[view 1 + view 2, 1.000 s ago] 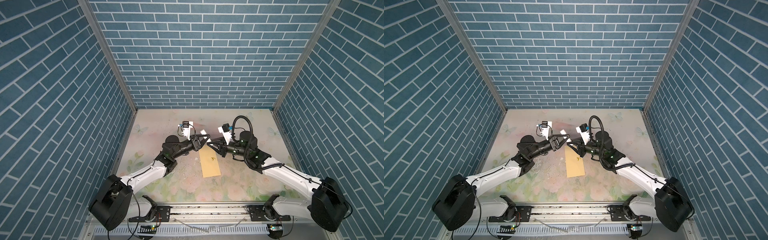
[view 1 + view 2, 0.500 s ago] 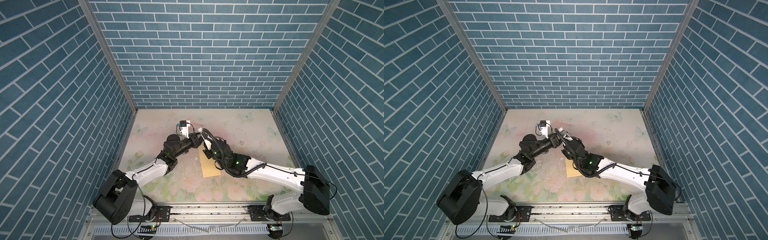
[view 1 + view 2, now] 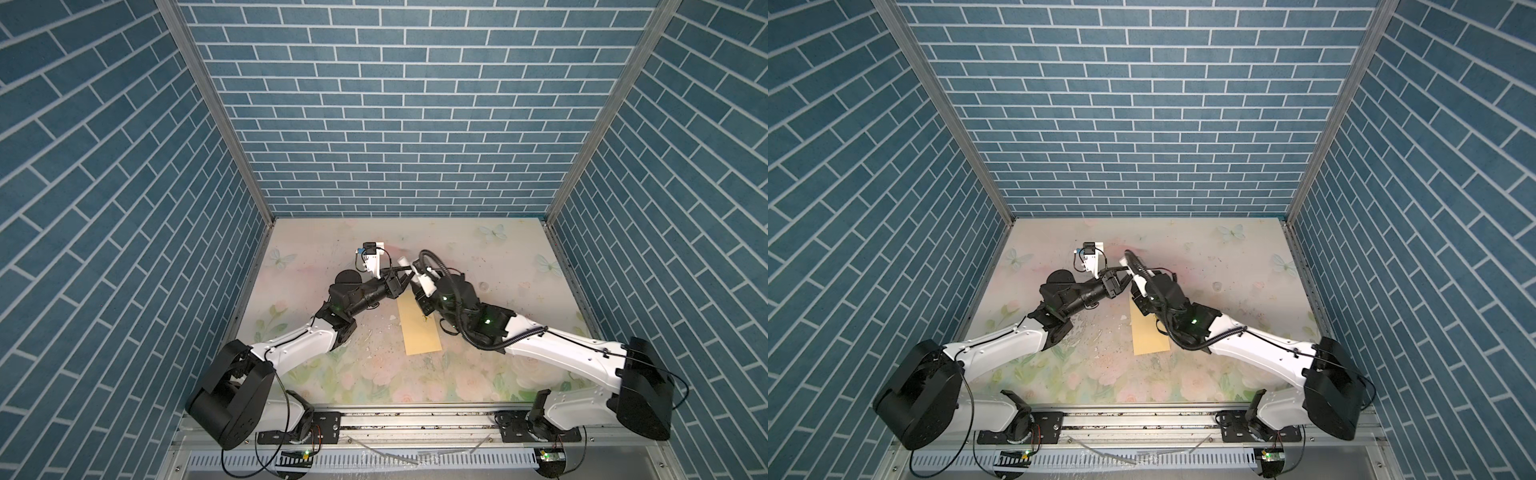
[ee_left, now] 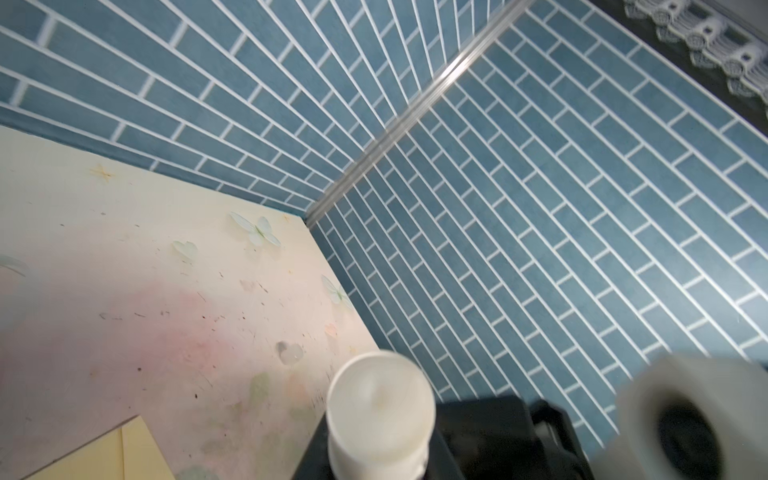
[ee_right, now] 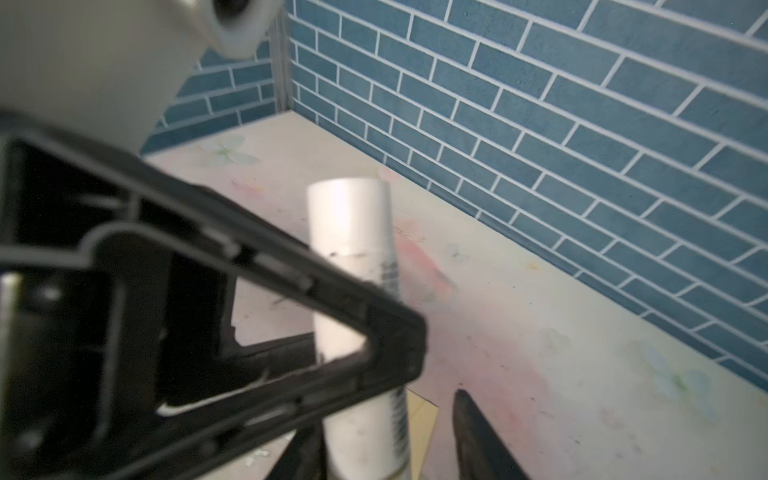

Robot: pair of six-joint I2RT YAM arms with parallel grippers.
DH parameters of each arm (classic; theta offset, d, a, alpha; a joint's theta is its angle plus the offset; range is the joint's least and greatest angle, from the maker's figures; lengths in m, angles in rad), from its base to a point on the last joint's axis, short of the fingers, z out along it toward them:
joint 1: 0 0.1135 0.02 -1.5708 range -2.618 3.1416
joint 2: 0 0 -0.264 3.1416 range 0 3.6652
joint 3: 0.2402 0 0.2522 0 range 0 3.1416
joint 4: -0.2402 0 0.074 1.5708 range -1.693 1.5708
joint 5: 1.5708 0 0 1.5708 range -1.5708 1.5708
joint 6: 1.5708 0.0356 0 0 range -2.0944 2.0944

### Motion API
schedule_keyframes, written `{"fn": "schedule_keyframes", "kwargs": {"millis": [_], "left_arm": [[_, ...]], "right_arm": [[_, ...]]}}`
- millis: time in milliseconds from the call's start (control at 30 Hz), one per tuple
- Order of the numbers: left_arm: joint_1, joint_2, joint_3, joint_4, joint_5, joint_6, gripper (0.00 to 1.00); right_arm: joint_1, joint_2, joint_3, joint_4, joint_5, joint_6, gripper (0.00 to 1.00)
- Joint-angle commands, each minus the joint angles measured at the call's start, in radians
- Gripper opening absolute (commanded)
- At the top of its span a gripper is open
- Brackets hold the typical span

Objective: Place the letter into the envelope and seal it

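**Two grippers crowd one white tube at the envelope's far end**

Top views: the envelope lies flat on the flowered table, its long side running away from the arm bases. In both top views its far right corner is hidden under the wrist and black cable of the right arm. The left gripper reaches in just past that far end. A small white tube shows at its tips, too small there to show how it is held.

Left wrist view: only a corner of the envelope enters, and the rest is cut off by the frame edge. The tube is seen end-on above black gripper parts, so the hold cannot be told from here. Beside it sits a blurred white round part with a dark centre, and I cannot tell what it is.

Right wrist view: the tube stands upright with a dark printed strip down its side. The left gripper's near finger, a black triangular frame, crosses in front of the tube. The second finger shows behind, so the jaws are pinched narrow on the tube. The right gripper sits at the frame's lower edge with its jaws apart around the tube's lower part. A strip of envelope and table shows between one finger and the tube. The other finger is mostly cut off. The tube's base is out of frame, so I cannot tell whether it touches the envelope. The letter cannot be made out in any view.
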Motion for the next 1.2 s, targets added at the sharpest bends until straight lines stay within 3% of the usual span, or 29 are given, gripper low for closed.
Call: {"fn": "schedule_keyframes", "kwargs": {"millis": [0, 167, 467, 733, 1000, 1167], "left_arm": [[-0.005, -0.040, 0.024, -0.065, 0.056, 0.065, 0.00], [-0.004, -0.051, 0.084, -0.168, 0.079, 0.111, 0.00], [-0.004, -0.090, 0.095, -0.231, 0.058, 0.149, 0.00], [-0.006, -0.055, 0.092, -0.138, 0.081, 0.063, 0.00], [-0.004, -0.041, 0.092, -0.069, 0.105, 0.007, 0.00], [-0.003, -0.041, 0.094, -0.054, 0.113, -0.005, 0.00]], "right_arm": [[-0.091, -0.093, -0.080, 0.071, -0.301, 0.168, 0.60], [-0.147, -0.160, -0.106, 0.046, -0.485, 0.227, 0.75], [-0.197, -0.176, -0.126, 0.096, -0.586, 0.277, 0.76], [-0.234, -0.209, -0.183, 0.161, -0.667, 0.314, 0.76], [-0.334, -0.186, -0.234, 0.317, -0.905, 0.438, 0.73], [-0.348, -0.135, -0.215, 0.367, -0.979, 0.480, 0.60]]}}
